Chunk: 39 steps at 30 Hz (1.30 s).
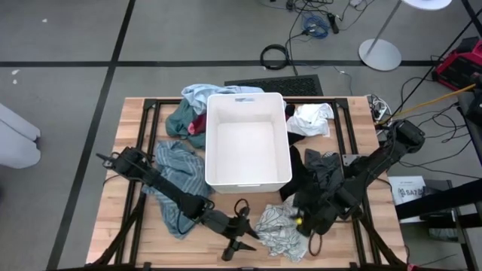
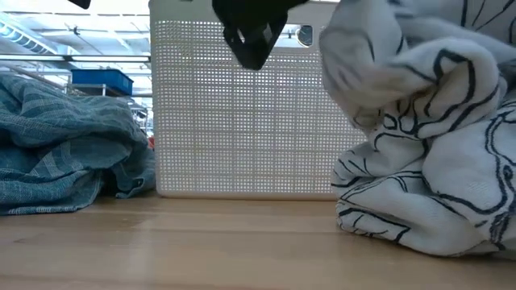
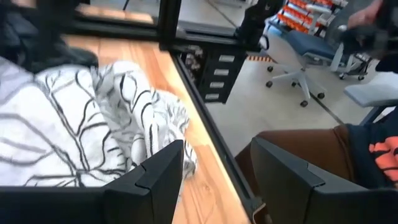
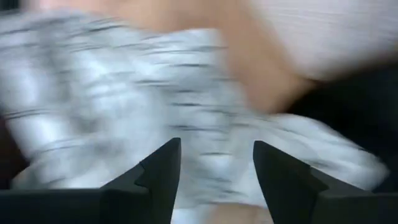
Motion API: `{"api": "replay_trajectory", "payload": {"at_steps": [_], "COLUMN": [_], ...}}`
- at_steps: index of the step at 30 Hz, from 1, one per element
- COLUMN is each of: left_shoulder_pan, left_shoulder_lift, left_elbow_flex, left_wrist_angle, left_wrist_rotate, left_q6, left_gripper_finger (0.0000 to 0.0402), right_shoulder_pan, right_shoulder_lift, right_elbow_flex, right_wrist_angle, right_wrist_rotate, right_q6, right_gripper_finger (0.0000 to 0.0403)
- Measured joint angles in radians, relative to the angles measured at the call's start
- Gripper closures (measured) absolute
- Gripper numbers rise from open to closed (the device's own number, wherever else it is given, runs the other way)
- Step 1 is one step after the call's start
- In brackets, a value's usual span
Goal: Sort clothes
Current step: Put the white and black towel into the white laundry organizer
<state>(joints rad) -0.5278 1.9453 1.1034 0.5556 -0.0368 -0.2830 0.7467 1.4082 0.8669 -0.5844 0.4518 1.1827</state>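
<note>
A white-grey garment with dark lines [image 1: 277, 232] lies crumpled on the table near the front edge, and also shows in the low view [image 2: 427, 153]. My right gripper [image 1: 296, 223] is open right over the garment's right part [image 4: 186, 106]. My left gripper [image 1: 252, 233] is open and empty beside the garment's left side [image 3: 93, 124], at the front edge. A teal striped garment [image 1: 177, 181] lies left of the white bin [image 1: 248, 177]. Black garments [image 1: 320, 177] lie right of the bin. Light blue [image 1: 202, 93], teal [image 1: 179, 120], red [image 1: 199, 125] and white [image 1: 310, 119] garments lie at the back. My right gripper points down at the white-grey garment [image 4: 211, 124] with one finger on either side of a stretch of cloth. The view is blurred, and I cannot tell whether the fingers touch it.
The white bin's mesh wall [image 2: 242, 121] stands mid-table; its inside shows no clothes. The table's front edge [image 3: 211, 155] runs close by my left gripper. A black frame [image 1: 151, 105] rims the table. A person sits beyond the front edge [image 3: 311, 149].
</note>
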Motion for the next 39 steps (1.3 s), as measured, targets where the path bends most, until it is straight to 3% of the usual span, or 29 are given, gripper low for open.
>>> {"api": "replay_trajectory", "payload": {"at_steps": [5,11,15,23,27,31,39], "left_shoulder_pan": [0.000,0.000,0.000,0.004,0.005,0.002,-0.003], "left_shoulder_lift": [0.000,0.000,0.000,0.000,0.000,0.000,-0.008], "left_elbow_flex": [0.000,0.000,0.000,0.000,0.000,0.000,0.000], "left_wrist_angle": [0.000,0.001,0.001,0.001,0.001,0.001,0.001], "left_wrist_rotate": [-0.002,-0.002,-0.002,-0.002,-0.002,0.002,0.027], "left_q6": [0.000,0.000,0.000,0.001,0.001,0.001,0.001], "left_gripper_finger": [0.0204,0.0204,0.0204,0.0204,0.0204,0.0204,0.0204], "right_shoulder_pan": [-0.003,-0.021,-0.021,-0.023,-0.046,-0.053,-0.032], "right_shoulder_lift": [0.000,0.000,0.001,0.018,0.062,0.099,0.038], "right_elbow_flex": [0.000,0.000,0.000,0.000,0.000,0.000,0.100], "right_wrist_angle": [-0.114,-0.141,-0.229,-0.129,-0.137,-0.114,-0.102], "right_wrist_rotate": [0.076,0.067,0.007,-0.014,-0.061,-0.085,-0.088], "right_q6": [0.137,0.160,0.273,0.248,0.238,0.194,0.106], "right_gripper_finger": [0.0228,0.0229,0.0229,0.0232,0.0280,0.0380,0.0399]}}
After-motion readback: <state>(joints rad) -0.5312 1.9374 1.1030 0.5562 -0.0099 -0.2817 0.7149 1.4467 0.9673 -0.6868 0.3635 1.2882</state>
